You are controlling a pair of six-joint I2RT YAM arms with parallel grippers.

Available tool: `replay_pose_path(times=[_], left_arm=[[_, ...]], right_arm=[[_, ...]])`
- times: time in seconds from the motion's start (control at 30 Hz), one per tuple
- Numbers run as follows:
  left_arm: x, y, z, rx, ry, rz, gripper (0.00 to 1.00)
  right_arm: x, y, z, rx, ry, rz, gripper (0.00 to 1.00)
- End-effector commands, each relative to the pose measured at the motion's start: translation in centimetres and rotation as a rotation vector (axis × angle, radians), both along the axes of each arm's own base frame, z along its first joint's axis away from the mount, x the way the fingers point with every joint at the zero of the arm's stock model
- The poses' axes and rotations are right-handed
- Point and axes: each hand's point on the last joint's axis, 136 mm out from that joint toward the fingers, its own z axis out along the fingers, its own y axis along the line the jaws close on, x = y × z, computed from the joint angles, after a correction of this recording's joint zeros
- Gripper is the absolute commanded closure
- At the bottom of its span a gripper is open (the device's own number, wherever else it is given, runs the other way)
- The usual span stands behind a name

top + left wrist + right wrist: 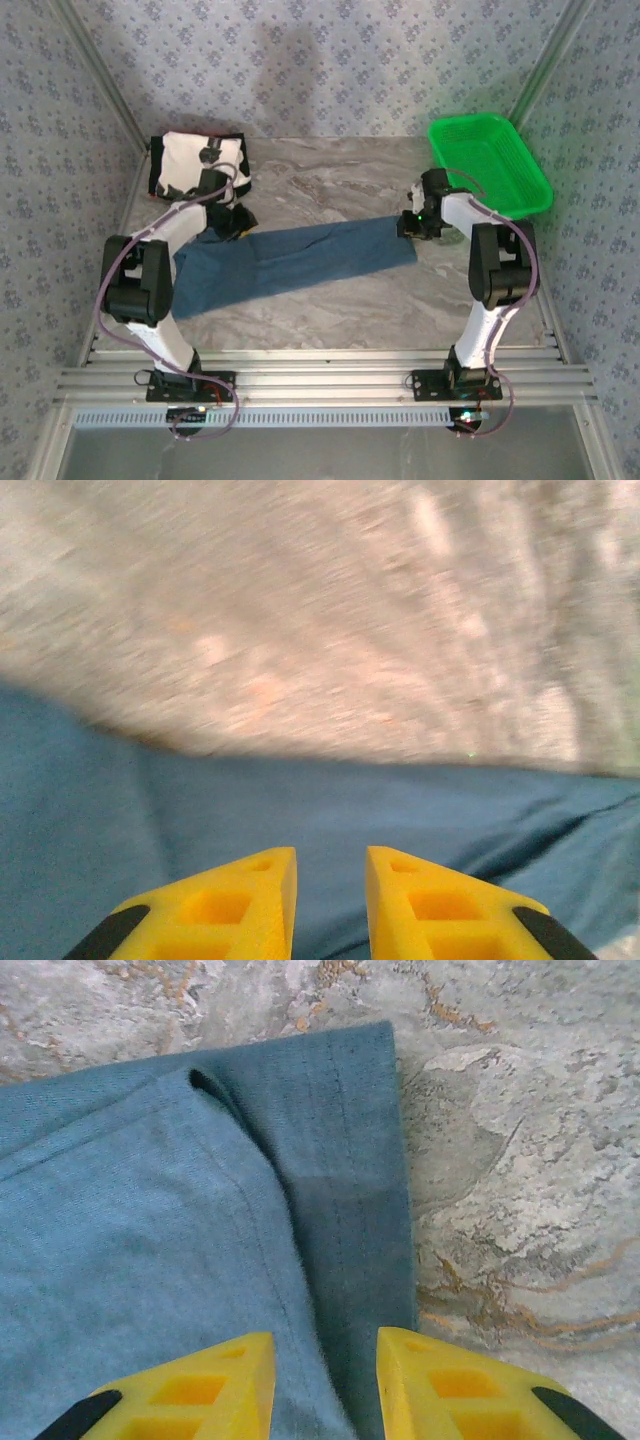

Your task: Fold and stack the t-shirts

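Bright, even, diffuse light with faint soft shadows; left wrist view heavily motion-blurred, the other two sharp.

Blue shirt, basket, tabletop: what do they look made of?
Blue shirt: soft matte knit cloth, going by its fuzzy nap and stitched hem. Basket: bright green plastic, likely, with slightly glossy lattice walls. Tabletop: grey marble look with rusty veins; real stone or printed laminate, I cannot tell.

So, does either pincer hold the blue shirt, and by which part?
Nothing is held: left pincer and right pincer stand open over the blue shirt.
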Motion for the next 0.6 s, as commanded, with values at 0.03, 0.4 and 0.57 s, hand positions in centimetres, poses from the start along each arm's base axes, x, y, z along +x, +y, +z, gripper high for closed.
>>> replay_pose_path(times=[0.03, 0.4, 0.57], left_arm=[[1.5, -2.5, -0.7, -0.025, 0.021, -0.045, 0.76], [3.8, -4.8, -5.7, -0.002, 0.098, -0.045, 0.77], [4.2, -5.1, -7.0, 0.007, 0.118, -0.049, 0.77]], right_arm=[[1.6, 0.7, 0.4, 0.025, -0.030, 0.038, 0.66], [1.7, 2.0, 0.0, 0.057, -0.015, 0.082, 0.72], [1.5, 1.9, -0.2, 0.052, -0.010, 0.085, 0.77]])
